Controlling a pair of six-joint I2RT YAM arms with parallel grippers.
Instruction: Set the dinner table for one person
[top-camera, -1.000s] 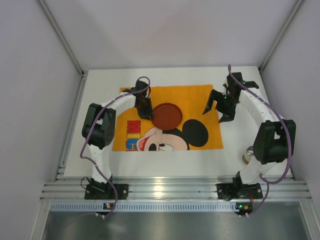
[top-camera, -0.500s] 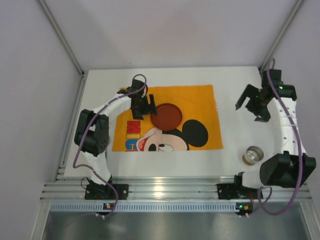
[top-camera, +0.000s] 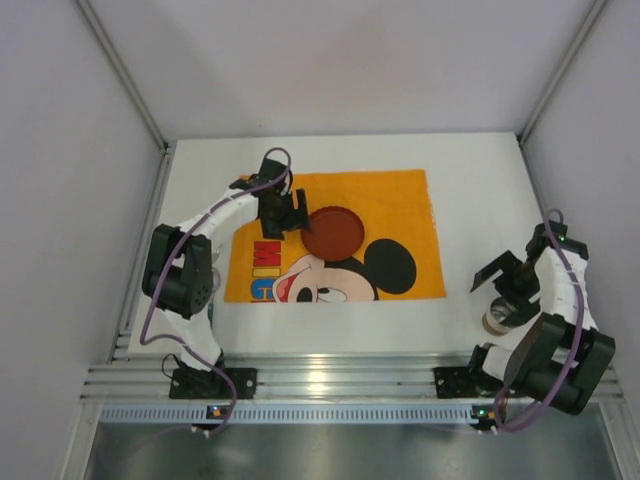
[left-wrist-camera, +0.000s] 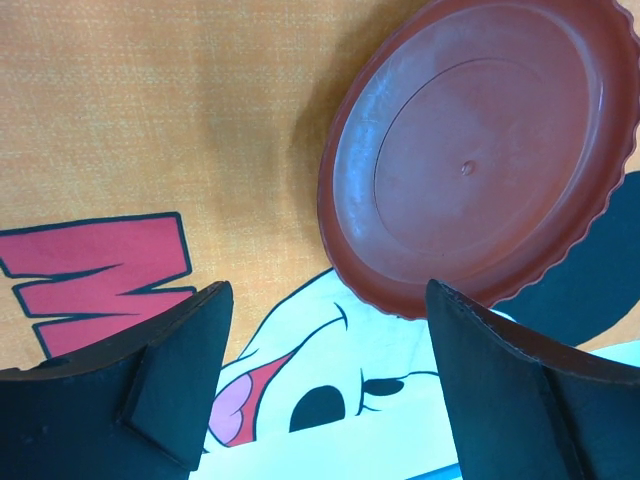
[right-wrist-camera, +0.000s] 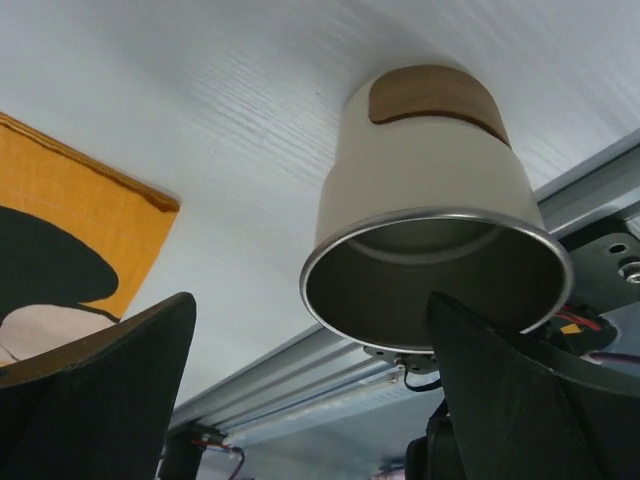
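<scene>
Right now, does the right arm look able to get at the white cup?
Probably yes: the right gripper hangs open just by the cup, with its jaws set wider than the rim, and nothing lies between them.

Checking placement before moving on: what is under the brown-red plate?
The orange Mickey Mouse cloth, with the plate overlapping the top of Mickey's head. The print directly beneath it is covered.

Flat red-brown plate (left-wrist-camera: 480, 150) on orange cloth (left-wrist-camera: 150, 100), fingers (left-wrist-camera: 150, 390) spread nr its rim
</scene>
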